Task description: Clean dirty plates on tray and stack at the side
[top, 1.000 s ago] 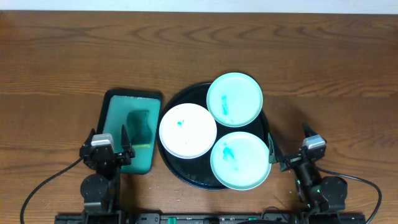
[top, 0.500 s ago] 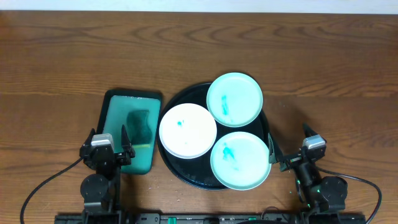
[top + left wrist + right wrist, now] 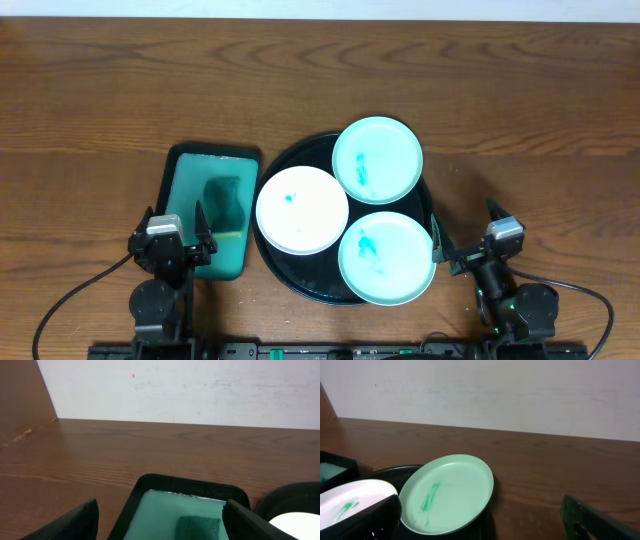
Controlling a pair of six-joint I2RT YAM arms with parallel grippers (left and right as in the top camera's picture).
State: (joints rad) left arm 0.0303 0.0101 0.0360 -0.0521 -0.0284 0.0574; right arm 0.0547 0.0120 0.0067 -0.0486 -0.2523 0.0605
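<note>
Nothing has budged since a second ago as far as I can see: plates, arms and fingers all sit exactly where they were.

So the black tray (image 3: pixel 288 163) is in the middle of the wooden table (image 3: pixel 120 90), glossy, raised rim, with all three plates on it. The white plate (image 3: pixel 302 210) is on its left side with a small teal smudge near the middle. The upper mint plate (image 3: pixel 377 160) has a teal streak and hangs out past the tray's far rim; from the right wrist view it looks tipped up a bit. The lower mint plate (image 3: pixel 387 258) has the biggest smear and pokes over the near right rim. All three touch or slightly overlap each other.

Both arms are parked low at the near edge. The left gripper (image 3: pixel 175 222) hovers over the near end of the rectangular teal tray (image 3: pixel 190 168), which has a dark green sponge (image 3: pixel 225 200) in it; jaws spread wide, nothing in them. The right gripper (image 3: pixel 466 232) sits just right of the black tray, angled toward it, jaws also spread wide and holding nothing.
</note>
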